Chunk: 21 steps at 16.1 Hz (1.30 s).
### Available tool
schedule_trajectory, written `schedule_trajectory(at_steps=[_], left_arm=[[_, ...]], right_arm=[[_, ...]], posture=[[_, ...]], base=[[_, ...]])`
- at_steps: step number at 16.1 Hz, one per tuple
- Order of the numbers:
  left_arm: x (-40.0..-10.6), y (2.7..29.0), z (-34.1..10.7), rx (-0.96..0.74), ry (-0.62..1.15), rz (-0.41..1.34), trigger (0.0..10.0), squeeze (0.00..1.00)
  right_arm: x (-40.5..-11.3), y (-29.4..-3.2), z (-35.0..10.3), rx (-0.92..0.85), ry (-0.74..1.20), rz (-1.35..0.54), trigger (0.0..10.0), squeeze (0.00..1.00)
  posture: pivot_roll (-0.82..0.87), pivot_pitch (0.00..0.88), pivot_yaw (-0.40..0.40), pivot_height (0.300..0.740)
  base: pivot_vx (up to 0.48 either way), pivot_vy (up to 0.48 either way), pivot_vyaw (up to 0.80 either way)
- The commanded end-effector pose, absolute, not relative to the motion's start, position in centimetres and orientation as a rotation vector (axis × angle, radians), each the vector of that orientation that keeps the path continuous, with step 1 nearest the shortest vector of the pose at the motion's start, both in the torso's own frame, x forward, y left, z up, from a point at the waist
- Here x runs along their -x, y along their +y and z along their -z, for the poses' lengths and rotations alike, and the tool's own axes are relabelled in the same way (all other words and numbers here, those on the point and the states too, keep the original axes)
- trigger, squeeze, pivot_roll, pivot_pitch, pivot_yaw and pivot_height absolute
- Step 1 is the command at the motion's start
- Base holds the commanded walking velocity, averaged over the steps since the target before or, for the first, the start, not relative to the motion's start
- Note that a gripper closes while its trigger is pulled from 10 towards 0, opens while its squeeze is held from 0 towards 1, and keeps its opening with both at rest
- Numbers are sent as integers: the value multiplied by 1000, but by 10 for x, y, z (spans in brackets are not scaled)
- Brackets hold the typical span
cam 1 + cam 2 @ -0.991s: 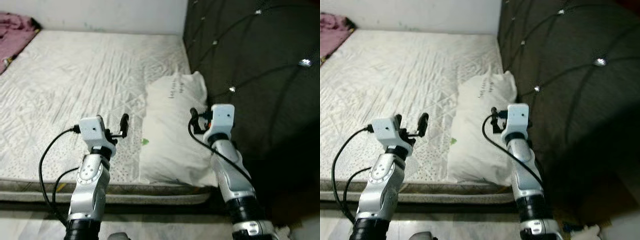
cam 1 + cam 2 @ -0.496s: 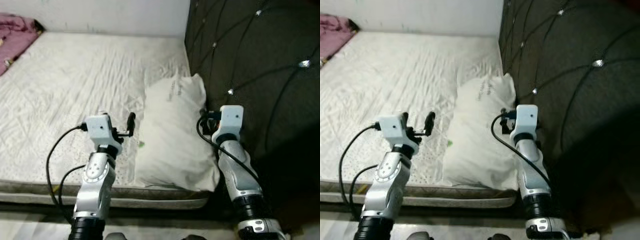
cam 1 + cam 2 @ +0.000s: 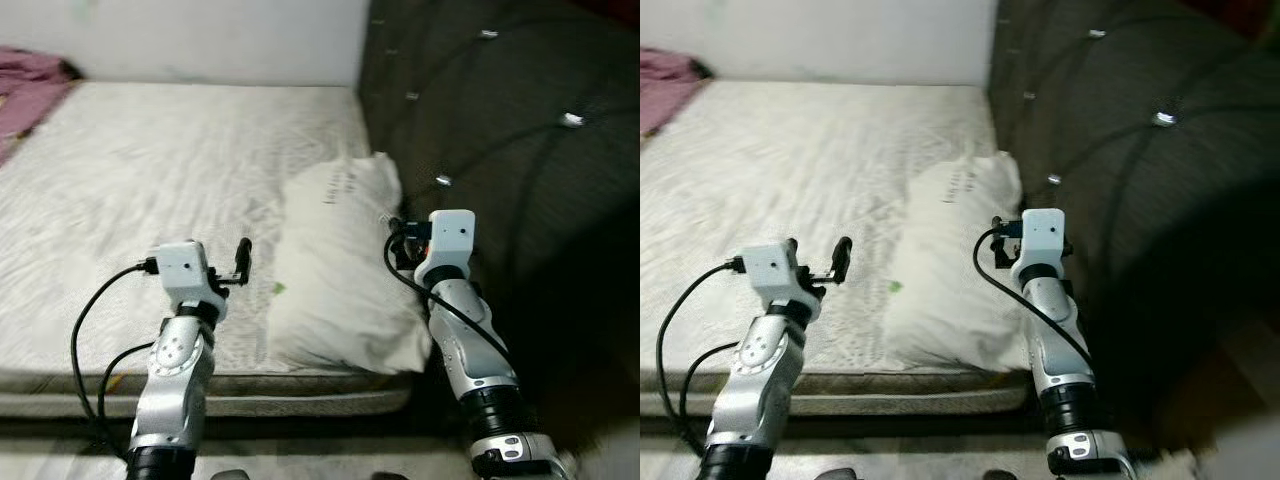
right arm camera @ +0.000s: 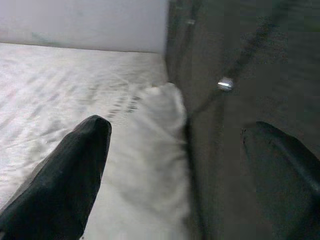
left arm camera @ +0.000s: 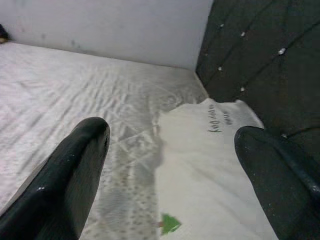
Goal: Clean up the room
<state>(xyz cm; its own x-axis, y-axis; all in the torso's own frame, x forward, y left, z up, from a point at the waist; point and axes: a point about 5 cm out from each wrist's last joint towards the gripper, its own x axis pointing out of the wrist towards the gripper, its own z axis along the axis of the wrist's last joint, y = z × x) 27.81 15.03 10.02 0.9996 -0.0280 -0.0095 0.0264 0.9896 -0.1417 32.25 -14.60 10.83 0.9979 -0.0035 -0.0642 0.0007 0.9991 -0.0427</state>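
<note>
A white pillow (image 3: 335,265) with dark lettering lies on the bed's right side, against the dark tufted headboard (image 3: 520,150). My left gripper (image 5: 170,135) is open and held over the mattress (image 3: 150,170), just left of the pillow. Its two black fingers (image 5: 85,150) stand wide apart with nothing between them. My right gripper (image 4: 177,131) is open too, at the pillow's right edge beside the headboard. In the eye views its fingers are mostly hidden behind the white wrist block (image 3: 448,238).
A pink blanket (image 3: 25,75) is bunched at the mattress's far left corner. A white wall (image 3: 200,35) runs behind the bed. The mattress's front edge (image 3: 250,385) is just below my arms, with pale floor beneath.
The camera has shifted a little. Both arms keep much the same raised pose with fingers apart, and the pillow lies where it was.
</note>
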Motion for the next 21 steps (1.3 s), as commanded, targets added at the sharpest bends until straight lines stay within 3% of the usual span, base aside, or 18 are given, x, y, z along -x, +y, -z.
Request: schedule_trajectory(at_steps=[1, 4, 9, 21], left_arm=[[-281, 149, -104, 118, 0, 18, 10000, 0], [-280, 147, -102, 147, 27, 52, 10000, 0], [-282, 146, -103, 169, 31, 64, 10000, 0], [-284, 143, -102, 209, 35, 54, 10000, 0]], right_arm=[[-322, -148, -105, 46, 81, 11, 10000, 0], [-321, -143, -102, 38, 94, 1, 10000, 0], [-323, -140, -104, 39, 93, -8, 10000, 0], [-322, -140, -97, 69, 136, -29, 10000, 0]], posture=[[59, 0, -8, 740], [63, 0, -8, 740], [61, 0, -8, 740], [54, 0, -19, 740]], base=[[0, 0, -800], [0, 0, -604], [0, 0, 0], [0, 423, 0]])
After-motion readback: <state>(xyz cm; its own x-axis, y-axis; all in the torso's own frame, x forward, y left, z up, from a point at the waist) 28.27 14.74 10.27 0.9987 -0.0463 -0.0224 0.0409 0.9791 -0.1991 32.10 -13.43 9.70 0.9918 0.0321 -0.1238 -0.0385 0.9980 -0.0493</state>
